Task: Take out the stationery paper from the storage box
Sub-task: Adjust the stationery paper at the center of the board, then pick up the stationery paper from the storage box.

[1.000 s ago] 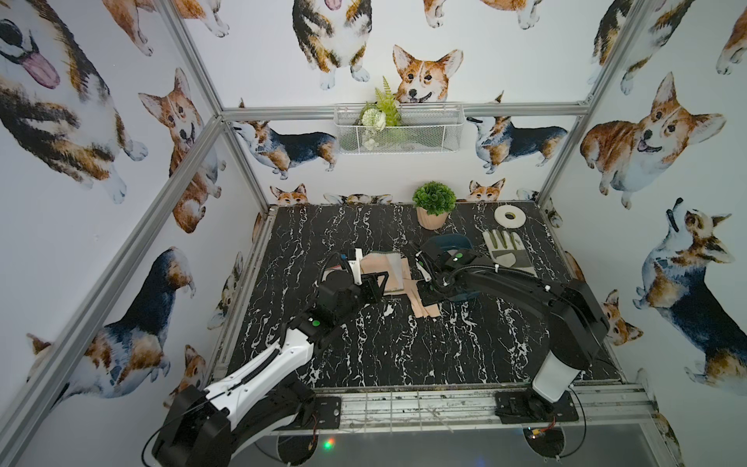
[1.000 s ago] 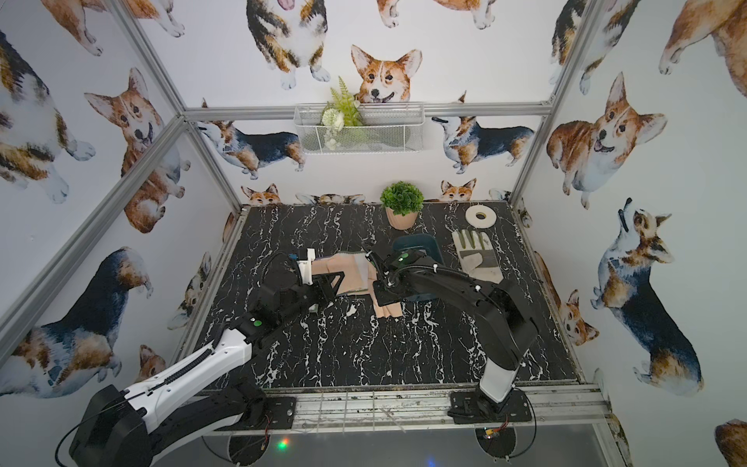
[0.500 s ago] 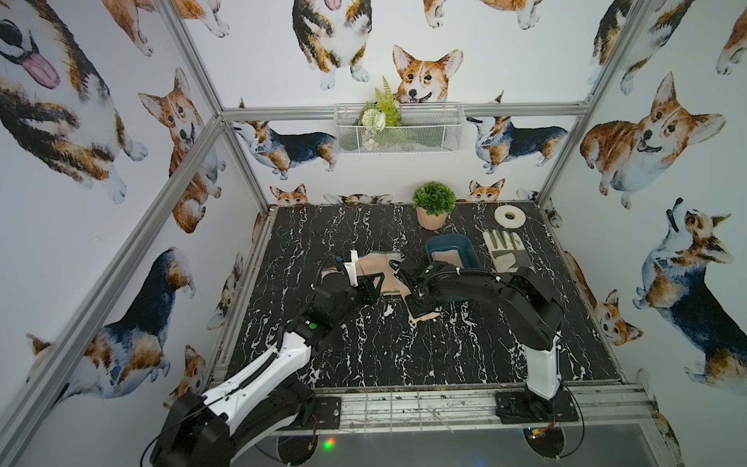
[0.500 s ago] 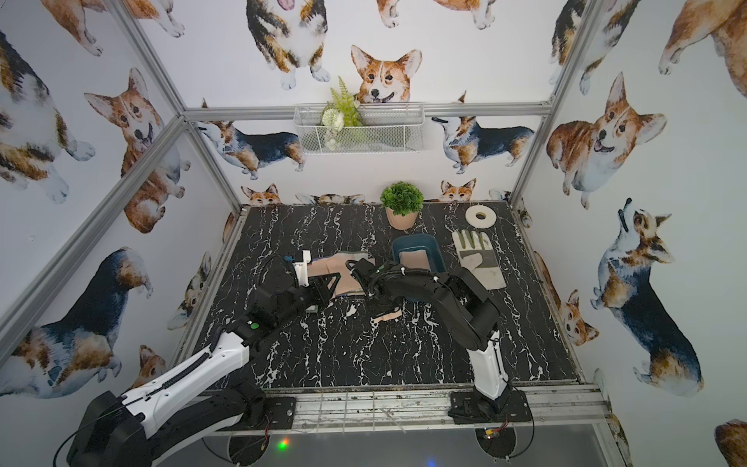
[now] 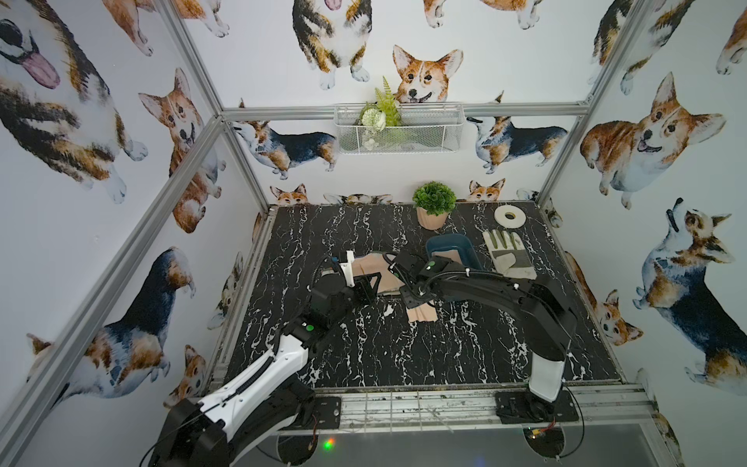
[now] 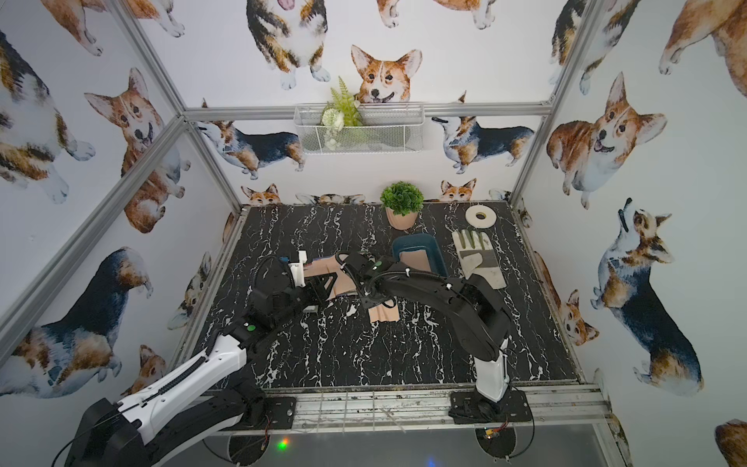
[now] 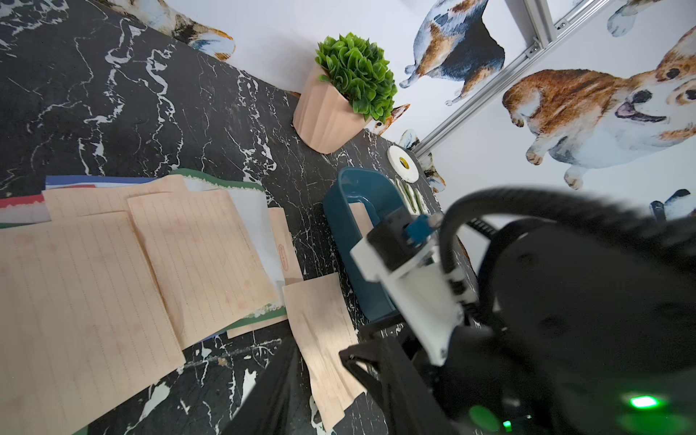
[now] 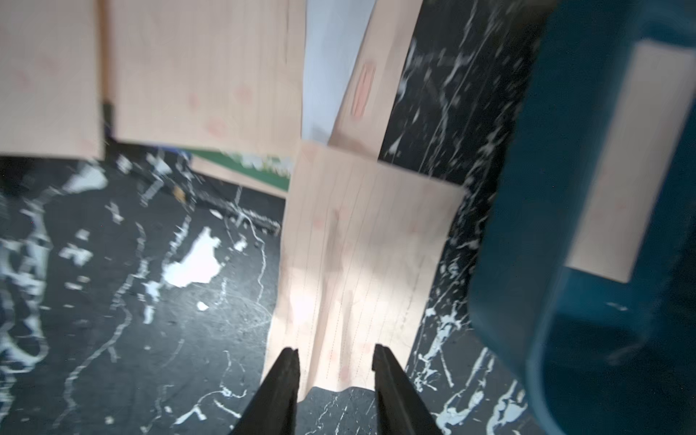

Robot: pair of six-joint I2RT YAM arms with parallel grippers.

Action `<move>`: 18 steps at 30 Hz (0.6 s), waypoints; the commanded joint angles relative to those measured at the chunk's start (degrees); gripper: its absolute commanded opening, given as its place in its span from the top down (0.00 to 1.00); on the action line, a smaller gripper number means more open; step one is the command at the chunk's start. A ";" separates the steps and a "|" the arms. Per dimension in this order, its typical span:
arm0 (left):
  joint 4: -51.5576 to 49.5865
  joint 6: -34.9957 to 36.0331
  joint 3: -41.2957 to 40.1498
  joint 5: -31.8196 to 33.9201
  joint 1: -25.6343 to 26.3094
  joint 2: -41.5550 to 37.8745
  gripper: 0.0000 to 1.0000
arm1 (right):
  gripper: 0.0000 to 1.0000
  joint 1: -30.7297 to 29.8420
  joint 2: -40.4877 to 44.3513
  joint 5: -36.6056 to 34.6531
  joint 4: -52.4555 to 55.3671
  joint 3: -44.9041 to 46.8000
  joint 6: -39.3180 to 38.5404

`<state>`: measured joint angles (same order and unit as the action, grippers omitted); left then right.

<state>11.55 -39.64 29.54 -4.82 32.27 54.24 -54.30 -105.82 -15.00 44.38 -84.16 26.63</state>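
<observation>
Stationery paper (image 7: 196, 256) mostly out, fanned on counter (image 5: 364, 364) left of storage box (image 5: 448, 242); one peach sheet (image 8: 621, 169) still inside. Right fingers (image 8: 282, 395) apart over loose sheet (image 8: 361, 244), clamping nothing. Left fingers (image 5: 366, 289): partly apart. Risk: last sheet flat on box floor, likely to slip the pinch or drag the box.

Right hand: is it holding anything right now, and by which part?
Nothing. The right hand stands with jaws apart; the lined peach paper sheet lies loose on the black marble table, one end between them.
</observation>
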 commanded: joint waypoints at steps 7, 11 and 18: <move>-1.62 0.00 -0.79 -0.06 -1.29 -2.00 0.60 | 0.20 12.31 10.19 1.45 1.06 1.34 -5.57; -1.10 -0.35 -0.98 -0.43 -1.50 -1.91 0.60 | 0.16 22.27 8.50 9.58 1.40 1.64 -7.58; -1.00 -0.44 -0.73 -0.61 -1.69 -1.40 0.60 | 0.07 28.03 1.60 12.87 2.28 -0.57 -11.33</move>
<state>9.96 -39.68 28.58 -4.89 30.79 52.58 -27.29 -102.02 -5.28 45.39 -83.81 17.76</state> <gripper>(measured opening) 0.400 0.930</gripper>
